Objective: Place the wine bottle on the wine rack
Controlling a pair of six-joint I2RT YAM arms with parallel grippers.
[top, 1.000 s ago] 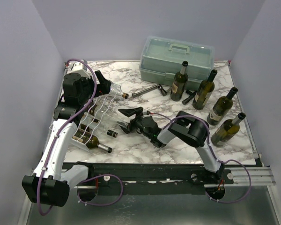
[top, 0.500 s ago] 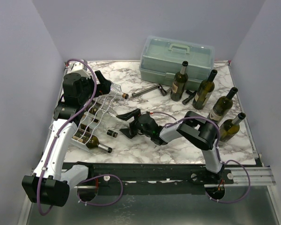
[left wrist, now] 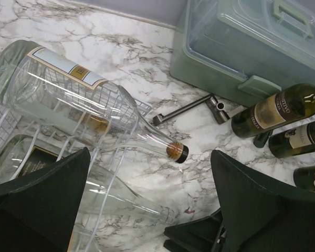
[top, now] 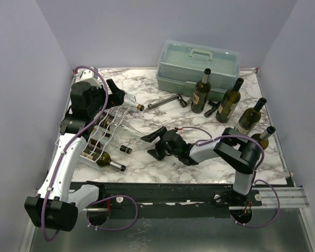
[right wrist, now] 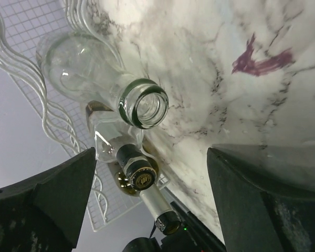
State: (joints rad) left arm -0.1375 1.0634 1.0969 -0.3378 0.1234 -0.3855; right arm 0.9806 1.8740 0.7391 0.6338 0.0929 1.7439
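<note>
1. Top external view: the wine rack (top: 106, 132) lies at the left of the marble table (top: 199, 163). The clear corked wine bottle (top: 131, 102) lies at the rack's upper end, its cork pointing right. The left gripper (top: 117, 93) sits just beside the bottle's base. Whether it touches the glass cannot be told here. A dark bottle (top: 106, 161) lies at the rack's lower end. The right gripper (top: 146, 146) is low over the marble at frame centre, right of the rack, fingers spread and empty. A pale green toolbox (top: 198, 65) stands at the upper middle. Four dark bottles (top: 230, 101) stand upright on the right.

2. Left wrist view: the left gripper's fingers (left wrist: 42, 199) fill the lower corners, wide apart and gripping nothing. The corked bottle runs from the upper left to mid-frame, resting on the rack's wires. A second clear bottle (left wrist: 123, 202) lies below it. A metal tool (left wrist: 191, 107) lies right of centre.

3. Right wrist view: the right gripper's fingers (right wrist: 262, 194) are parted with nothing between them. A clear bottle's open mouth (right wrist: 144, 105) faces the camera at upper centre, its body on the rack wires. A foil-capped neck (right wrist: 139, 177) lies just below it.
</note>
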